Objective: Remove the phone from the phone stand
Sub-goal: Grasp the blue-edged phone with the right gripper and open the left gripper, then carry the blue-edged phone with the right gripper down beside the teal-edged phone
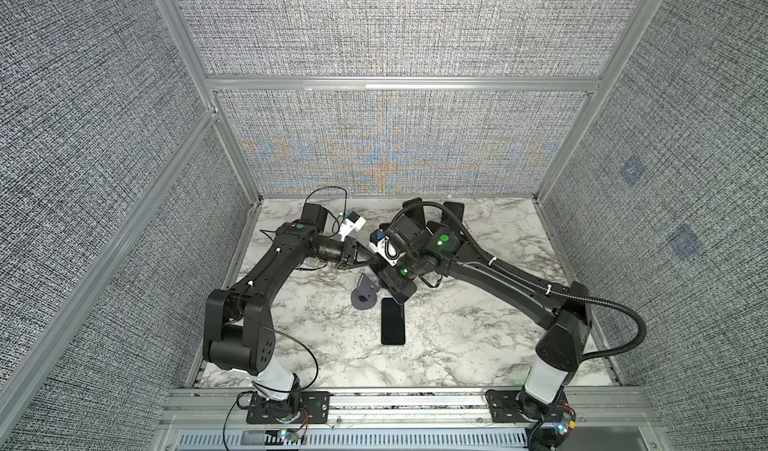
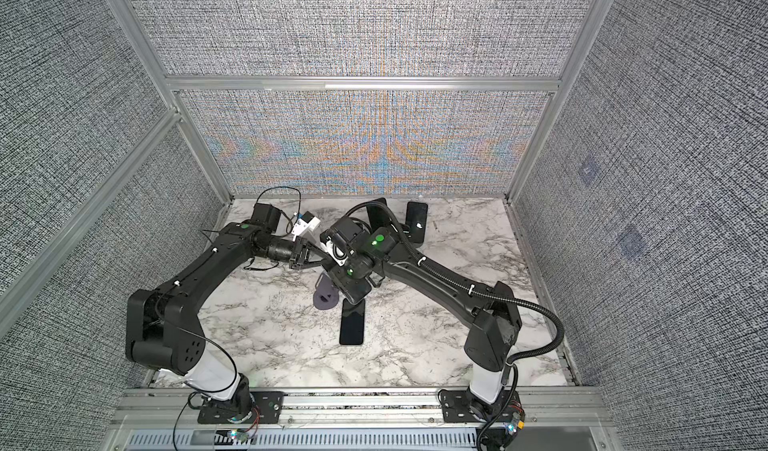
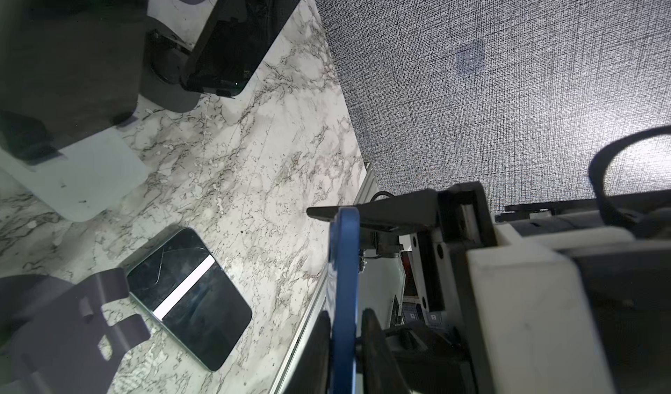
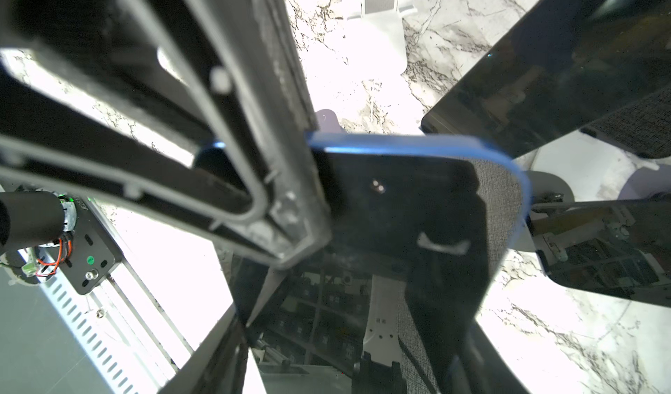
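Observation:
The phone (image 3: pixel 344 283), in a blue case, hangs edge-on in the air above the table. My right gripper (image 4: pixel 356 316) is shut on it across its width, and the dark screen (image 4: pixel 399 192) fills the space between the fingers. My left gripper (image 3: pixel 345 323) straddles the phone's edge, its jaws barely open with a thin gap on one side. In both top views the two grippers meet mid-table, left gripper (image 1: pixel 365 259) against right gripper (image 1: pixel 380 272). The purple-grey phone stand (image 1: pixel 365 297) (image 2: pixel 325 297) (image 3: pixel 61 330) stands empty just below them.
Another dark phone (image 1: pixel 392 321) (image 3: pixel 188 294) lies flat on the marble table (image 1: pixel 478 324) beside the stand. More phones on stands (image 2: pixel 417 220) (image 3: pixel 232 29) and a white stand (image 3: pixel 83 178) sit toward the back. Fabric walls enclose three sides.

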`<state>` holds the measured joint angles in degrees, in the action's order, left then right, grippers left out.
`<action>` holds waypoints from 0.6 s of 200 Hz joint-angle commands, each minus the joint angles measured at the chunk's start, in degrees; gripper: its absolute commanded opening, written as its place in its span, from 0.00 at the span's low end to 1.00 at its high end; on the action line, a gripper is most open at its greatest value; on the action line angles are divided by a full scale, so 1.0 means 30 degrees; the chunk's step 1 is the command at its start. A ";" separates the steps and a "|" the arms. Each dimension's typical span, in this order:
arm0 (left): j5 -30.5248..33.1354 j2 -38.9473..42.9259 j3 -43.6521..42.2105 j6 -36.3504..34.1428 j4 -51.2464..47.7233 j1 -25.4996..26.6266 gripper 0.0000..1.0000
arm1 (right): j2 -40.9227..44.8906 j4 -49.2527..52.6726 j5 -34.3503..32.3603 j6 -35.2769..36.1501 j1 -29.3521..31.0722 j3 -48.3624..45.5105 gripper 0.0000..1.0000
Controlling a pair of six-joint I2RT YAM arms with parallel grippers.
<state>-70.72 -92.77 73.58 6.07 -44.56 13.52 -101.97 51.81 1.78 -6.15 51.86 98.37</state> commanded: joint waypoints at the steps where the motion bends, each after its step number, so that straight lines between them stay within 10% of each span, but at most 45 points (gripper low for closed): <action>1: -0.0696 -0.0021 -0.0035 0.0150 0.0728 -0.0004 0.22 | 0.0150 -0.0435 -0.0166 -0.0492 -0.0052 -0.0228 0.42; 120: 0.1911 -0.0540 0.1566 0.0031 0.0009 -0.1046 0.41 | 0.4968 -0.1496 -0.1813 -0.9213 -0.0834 -0.8078 0.34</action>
<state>-68.66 -94.02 75.66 7.11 -43.40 11.11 -89.89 48.23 -1.50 -21.47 49.45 78.02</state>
